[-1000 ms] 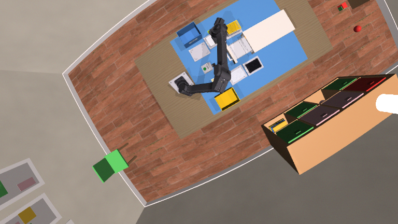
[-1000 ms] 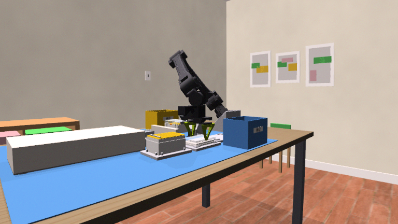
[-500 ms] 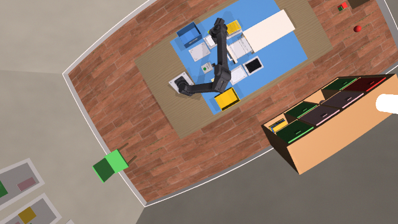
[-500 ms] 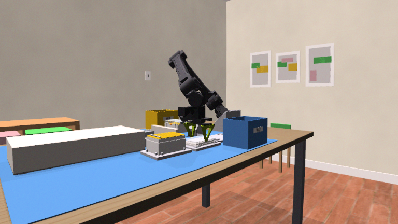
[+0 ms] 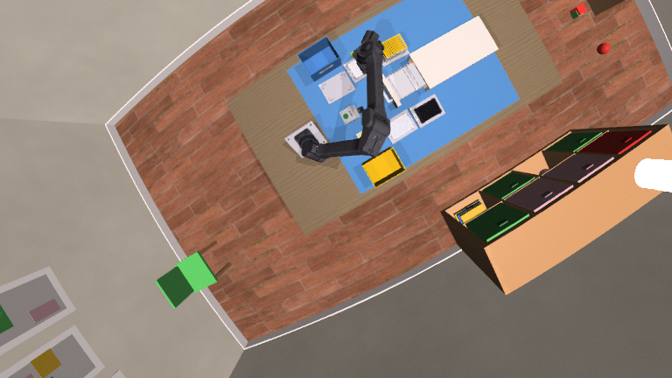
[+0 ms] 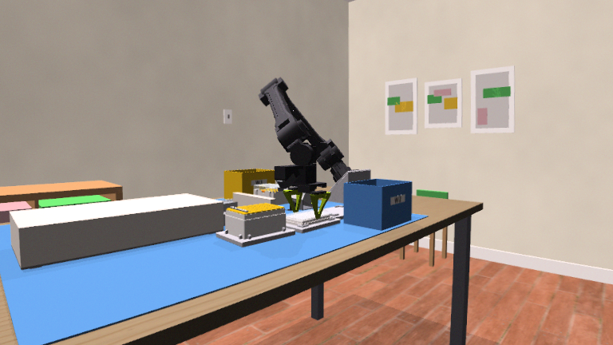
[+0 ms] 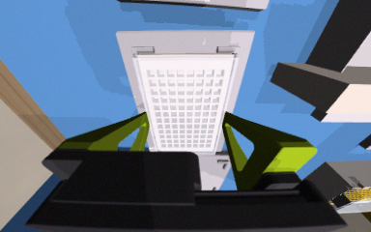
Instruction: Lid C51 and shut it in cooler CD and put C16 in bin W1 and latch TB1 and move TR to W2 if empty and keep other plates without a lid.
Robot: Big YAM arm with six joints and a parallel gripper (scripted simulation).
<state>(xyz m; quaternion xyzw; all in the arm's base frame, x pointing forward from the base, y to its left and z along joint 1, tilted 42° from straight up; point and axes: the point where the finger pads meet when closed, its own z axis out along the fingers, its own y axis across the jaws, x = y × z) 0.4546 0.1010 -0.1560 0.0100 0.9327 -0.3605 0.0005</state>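
A white grid-topped assay plate [image 7: 183, 108], rectangular and full of small square wells, sits in a pale grey nest [image 7: 127, 58] on the blue mat [image 7: 72, 58] covering the surface. The claw [image 7: 185, 137] stands wide, its glossy yellow-green fingers open at the plate's two long sides. Just beside it are a boxy blue bin [image 6: 378, 202] and a grey tip rack [image 6: 254, 220] topped with yellow.

Bench layout, arm reaching over the far nests.
Gripper [image 7: 185, 132] straddles a plate [image 7: 185, 101] seated in its nest [image 7: 127, 58], one finger on each long side. In the exterior view, tip rack [image 6: 255, 219] lies left of it, bin [image 6: 379, 203] right, cooler [image 6: 112, 226] further left.
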